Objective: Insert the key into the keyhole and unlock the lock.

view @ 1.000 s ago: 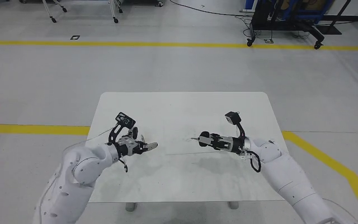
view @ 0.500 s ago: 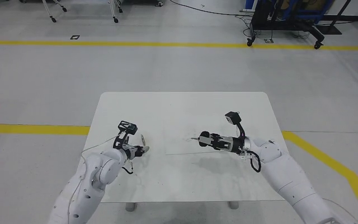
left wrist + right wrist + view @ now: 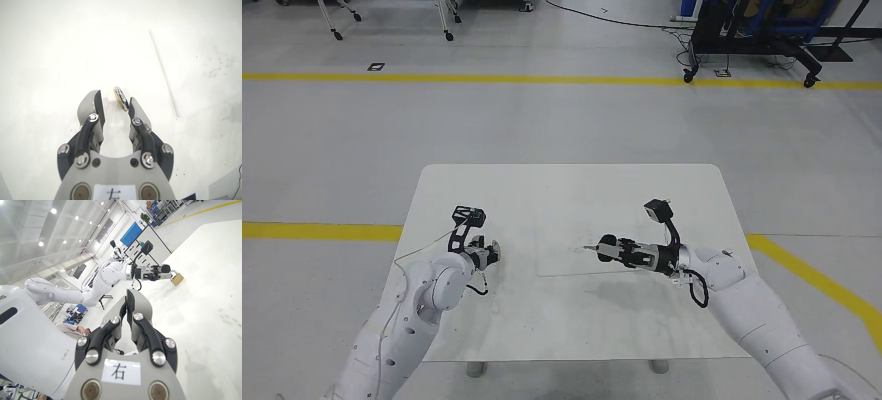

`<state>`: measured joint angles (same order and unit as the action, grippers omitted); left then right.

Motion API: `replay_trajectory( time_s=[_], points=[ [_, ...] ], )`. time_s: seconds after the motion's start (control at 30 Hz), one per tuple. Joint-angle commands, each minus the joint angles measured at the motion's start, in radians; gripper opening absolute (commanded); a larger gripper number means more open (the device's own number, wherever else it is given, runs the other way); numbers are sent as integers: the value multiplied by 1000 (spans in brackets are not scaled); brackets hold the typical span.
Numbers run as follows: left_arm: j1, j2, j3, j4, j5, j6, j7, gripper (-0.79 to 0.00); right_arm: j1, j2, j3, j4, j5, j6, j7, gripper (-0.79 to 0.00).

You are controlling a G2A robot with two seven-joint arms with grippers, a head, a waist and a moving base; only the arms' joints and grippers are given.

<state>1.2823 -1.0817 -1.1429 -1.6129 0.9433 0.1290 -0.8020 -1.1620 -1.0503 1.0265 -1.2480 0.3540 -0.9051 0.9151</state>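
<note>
A small brass padlock (image 3: 121, 99) with a silver shackle stands on the white table (image 3: 572, 190), seen edge-on in the left wrist view. My left gripper (image 3: 115, 105) is open around it, low over the table, and the lock leans against one fingertip (image 3: 132, 106). From the right wrist view the padlock (image 3: 177, 279) sits at the left gripper's (image 3: 171, 274) tips. My right gripper (image 3: 600, 247) hovers mid-table, shut on the key (image 3: 589, 247), whose thin tip points toward the lock. In its own view the right gripper (image 3: 128, 294) has its pads pressed together and the key is hidden.
A thin seam or sheet edge (image 3: 162, 72) runs across the table between the two grippers. Dark specks (image 3: 219, 66) mark the surface near it. The left gripper (image 3: 489, 252) is close to the table's left side; the floor lies beyond every edge.
The left arm has drawn back toward the table's left side and turned its wrist, bringing its open gripper down around the padlock on the table. The right arm has not moved.
</note>
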Motion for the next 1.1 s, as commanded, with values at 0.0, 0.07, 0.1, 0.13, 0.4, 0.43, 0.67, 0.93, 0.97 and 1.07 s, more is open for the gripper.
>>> replay_trajectory(
  time_s=[0.0,0.07,0.1,0.13,0.4,0.43,0.67,0.93,0.97,1.07],
  points=[
    [-6,-3,2,5,-14,1,2,-560,0,0,0,0,0,0,0,-785],
    [-12,-6,5,12,-31,4,5,-579,0,0,0,0,0,0,0,-785],
    [-16,-8,8,15,-32,5,4,-591,0,0,0,0,0,0,0,-785],
    [-21,-10,12,18,-31,6,3,-610,0,0,0,0,0,0,0,-785],
    [-47,-18,34,38,-39,-3,-39,-674,0,0,0,0,0,0,0,-785],
    [-48,-19,33,40,-37,-1,-43,-677,0,0,0,0,0,0,0,-785],
    [-48,-19,29,44,-2,24,-68,-785,0,0,0,0,0,0,0,-785],
    [-52,-24,29,52,5,19,-59,-785,0,0,0,0,0,0,0,-785],
    [-52,-25,30,52,4,16,-58,-785,0,0,0,0,0,0,0,-785],
    [-55,-26,30,54,5,13,-56,-785,0,0,0,0,0,0,0,-785]
  ],
)
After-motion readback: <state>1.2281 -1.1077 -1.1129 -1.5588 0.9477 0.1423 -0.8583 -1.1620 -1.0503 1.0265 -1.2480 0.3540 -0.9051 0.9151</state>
